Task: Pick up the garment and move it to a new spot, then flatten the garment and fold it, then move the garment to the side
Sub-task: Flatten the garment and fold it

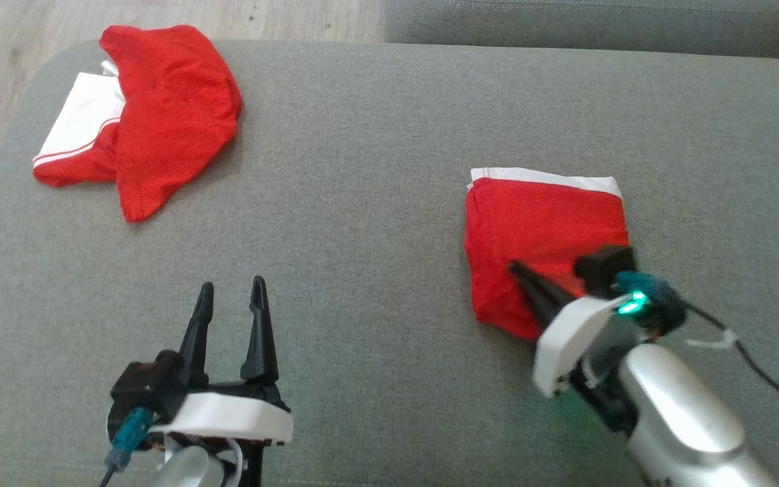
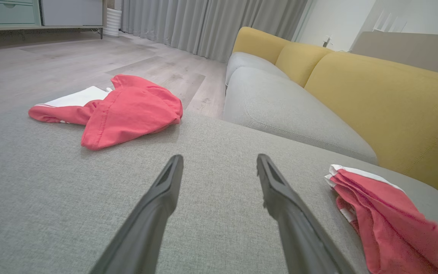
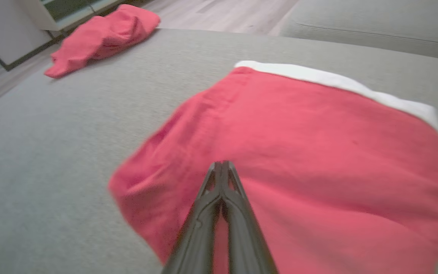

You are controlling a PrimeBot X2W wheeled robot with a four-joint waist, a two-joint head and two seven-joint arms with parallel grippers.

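Right claw [image 3: 222,164], pressed together, over folded garment [image 1: 545,223], white band [image 1: 545,178] facing away; left claw [image 1: 232,283] wide.

Left hand [image 2: 219,158], spread wide, above grey cushion [image 2: 51,198]; crumpled red garment [image 2: 127,110] ahead left; folded red garment [image 2: 386,217] right.

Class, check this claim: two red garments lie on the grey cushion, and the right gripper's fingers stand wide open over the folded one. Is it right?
Not quite. The right gripper is shut tight over the folded garment, not wide open, as the right wrist view shows. The rest holds.
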